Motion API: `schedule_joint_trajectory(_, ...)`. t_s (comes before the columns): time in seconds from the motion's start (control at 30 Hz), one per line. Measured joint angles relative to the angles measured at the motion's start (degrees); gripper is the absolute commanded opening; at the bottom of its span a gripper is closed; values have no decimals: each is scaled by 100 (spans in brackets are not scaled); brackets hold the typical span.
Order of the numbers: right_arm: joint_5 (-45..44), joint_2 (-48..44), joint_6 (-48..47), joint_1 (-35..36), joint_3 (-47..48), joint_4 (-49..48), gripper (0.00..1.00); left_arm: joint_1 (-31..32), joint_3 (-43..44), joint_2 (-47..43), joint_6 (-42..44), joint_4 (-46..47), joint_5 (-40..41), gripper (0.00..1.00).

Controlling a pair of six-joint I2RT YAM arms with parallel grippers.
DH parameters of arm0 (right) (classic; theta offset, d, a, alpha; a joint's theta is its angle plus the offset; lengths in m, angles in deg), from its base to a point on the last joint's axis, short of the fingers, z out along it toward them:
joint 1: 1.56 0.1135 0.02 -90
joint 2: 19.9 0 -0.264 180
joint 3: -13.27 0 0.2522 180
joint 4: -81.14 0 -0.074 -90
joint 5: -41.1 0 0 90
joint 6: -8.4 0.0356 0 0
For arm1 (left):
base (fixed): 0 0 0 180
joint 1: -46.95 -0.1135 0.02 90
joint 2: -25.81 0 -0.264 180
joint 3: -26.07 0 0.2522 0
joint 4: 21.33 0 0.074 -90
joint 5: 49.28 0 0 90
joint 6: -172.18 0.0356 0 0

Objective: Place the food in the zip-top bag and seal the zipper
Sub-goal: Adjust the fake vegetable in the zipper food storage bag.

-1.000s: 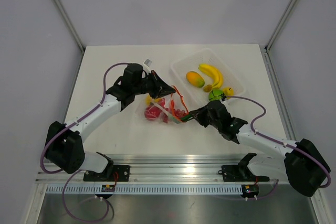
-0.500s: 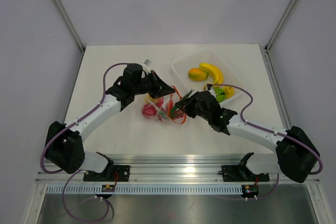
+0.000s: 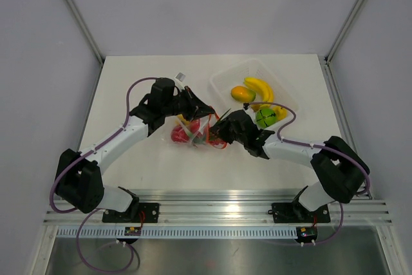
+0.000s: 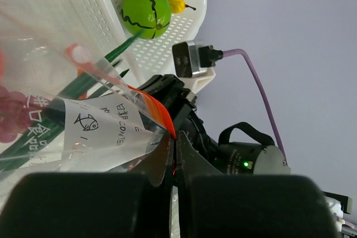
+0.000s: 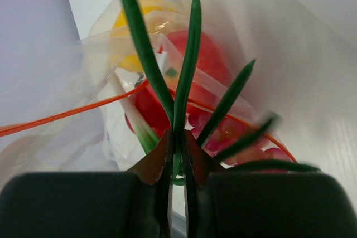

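My left gripper (image 4: 174, 140) is shut on the orange-red zipper (image 4: 159, 116) at the mouth of the clear zip-top bag (image 4: 106, 124), holding that edge up. In the top view it (image 3: 207, 111) sits at the bag's far side. The bag (image 3: 190, 132) holds red round fruits (image 5: 207, 54) and something yellow (image 5: 138, 26). My right gripper (image 5: 177, 140) is shut on the green stalks (image 5: 187, 65), whose leaves point out of the bag's mouth. In the top view this gripper (image 3: 219, 129) is at the bag's right edge.
A white tray (image 3: 225, 79) at the back right holds a mango (image 3: 243, 94), a banana (image 3: 261, 87), a green round fruit (image 3: 265, 117) and a yellow pepper (image 3: 279, 113). The right forearm lies along the tray's near side.
My right arm has swung left and away from me with the green stalks, up to the bag's mouth. The bag has bunched up a little. The left gripper has stayed put.
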Motion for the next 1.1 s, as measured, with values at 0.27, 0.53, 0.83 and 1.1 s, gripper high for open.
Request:
schedule_joint_trajectory(0.27,68,267,-354,2,293,-17,11,0,-28,-15,0,-13,7,0)
schedule_joint_trajectory(0.53,367,31,-1207,7,852,688,52,-15,-28,-37,26,-59,13,0)
schedule_joint_trajectory(0.83,42,-1294,-2221,26,1126,2260,66,-111,-13,-79,52,-72,-15,0)
schedule_joint_trajectory(1.1,-232,-2153,-2645,-83,1217,2977,65,-122,162,-79,63,-87,-31,0)
